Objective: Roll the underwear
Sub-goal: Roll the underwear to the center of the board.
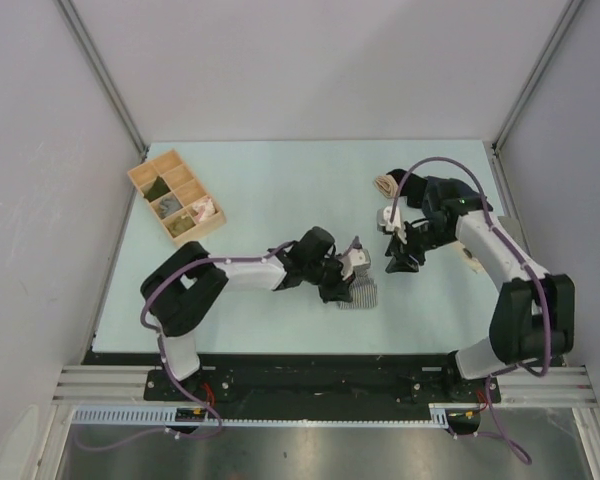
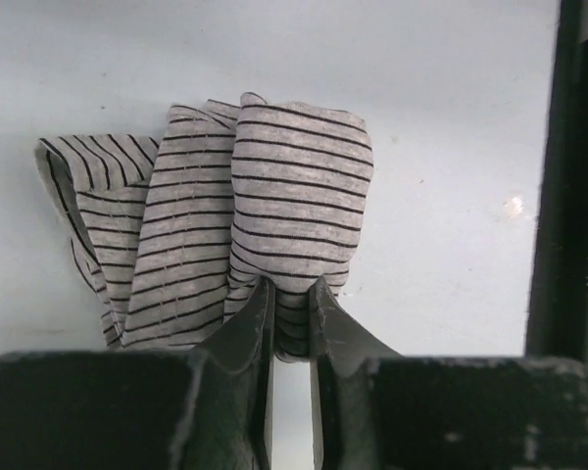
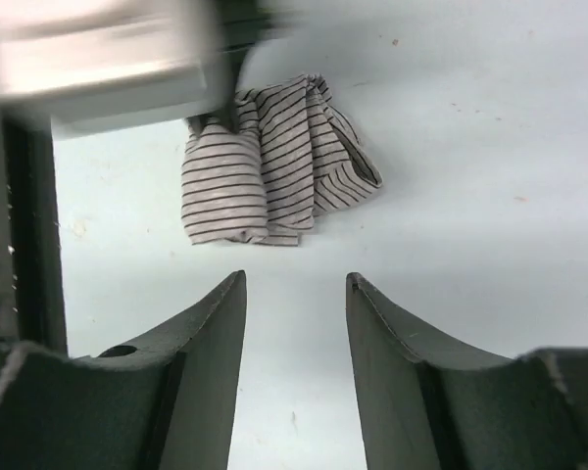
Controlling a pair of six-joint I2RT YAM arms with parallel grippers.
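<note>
Underwear (image 2: pixel 274 206) looks loosely bunched on the desk (image 1: pixel 280 190) between our arms, left fingers (image 2: pixel 253 331) pinching its edge, right fingers (image 3: pixel 211 352) spread and empty nearby, so we'd say most of the rolling is still left.

Underwear (image 2: pixel 274 196): one, striped, frame centre. Grippers: two, the left gripper (image 2: pixel 292 289) and the right gripper (image 3: pixel 295 278). Tray (image 1: pixel 146 162): one, upper left, divided. Its cells appear to number about eight. Pale cloth (image 1: pixel 387 186): one bundle, upper right.
</note>
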